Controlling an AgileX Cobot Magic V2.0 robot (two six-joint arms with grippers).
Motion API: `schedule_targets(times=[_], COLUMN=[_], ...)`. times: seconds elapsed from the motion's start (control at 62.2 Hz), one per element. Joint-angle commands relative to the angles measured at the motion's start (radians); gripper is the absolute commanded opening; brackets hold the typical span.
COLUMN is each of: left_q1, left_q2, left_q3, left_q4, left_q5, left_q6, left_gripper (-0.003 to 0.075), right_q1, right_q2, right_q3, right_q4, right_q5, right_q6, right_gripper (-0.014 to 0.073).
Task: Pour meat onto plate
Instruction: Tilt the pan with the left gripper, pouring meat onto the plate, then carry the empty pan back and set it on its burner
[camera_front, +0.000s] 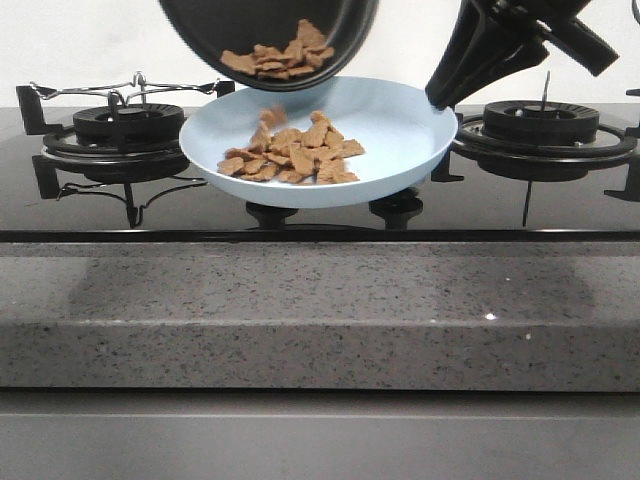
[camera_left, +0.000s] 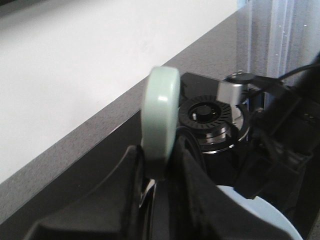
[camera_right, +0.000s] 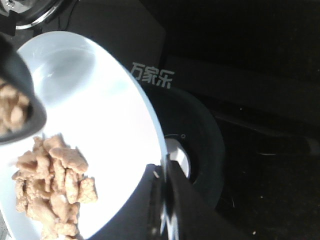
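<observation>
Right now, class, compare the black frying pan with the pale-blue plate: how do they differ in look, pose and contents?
The frying pan is black; the plate is pale blue. The pan is tipped steeply above the plate, which sits far flatter, only slightly tilted. The pan holds a small remainder of the meat; the plate carries the bigger heap. Both are round, similar in breadth, and each is gripped by a pincer.

The pale-blue plate (camera_front: 400, 125) sits tilted at upper centre of the front frame, raised above the stove. A heap of tan, flat meat (camera_front: 292, 152) pieces lies on its left half; more pieces sit above it.
</observation>
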Motion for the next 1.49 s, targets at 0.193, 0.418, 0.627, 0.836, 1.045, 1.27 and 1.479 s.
schedule_targets(times=[0.193,0.418,0.627,0.836,1.045,1.27,1.479], left_q1=[-0.121,-0.171,-0.181,-0.181,-0.147,0.0,0.174], left_q2=[-0.05,-0.05,-0.05,-0.05,-0.055,-0.059,-0.059], left_q3=[-0.035,-0.035,-0.035,-0.035,-0.035,-0.035,-0.035], left_q4=[0.145,0.275,0.305,0.325,0.262,-0.001,-0.24], left_q5=[-0.154,-0.188,-0.188,-0.191,-0.243,-0.221,-0.156], left_q6=[0.0,-0.002,-0.004,-0.019,-0.182,-0.181,-0.181], left_gripper=[-0.002,-0.002,-0.002,-0.002,-0.002,-0.002,-0.002], right_q1=[0.0,0.0,0.0,0.0,0.0,0.0,0.0], right_q2=[-0.051,-0.051,-0.051,-0.051,-0.051,-0.051,-0.051], right_q3=[-0.023,-0.023,-0.023,-0.023,-0.023,-0.023,-0.023], right_q4=[0.045,0.045,0.045,0.045,0.045,0.045,0.045], right_q5=[-0.022,-0.022,-0.022,-0.022,-0.022,-0.022,-0.022], right_q6=[-0.01,-0.01,-0.01,-0.01,-0.01,-0.01,-0.01], right_gripper=[-0.0051,-0.0051,-0.0051,-0.0051,-0.0051,-0.0051,-0.0051])
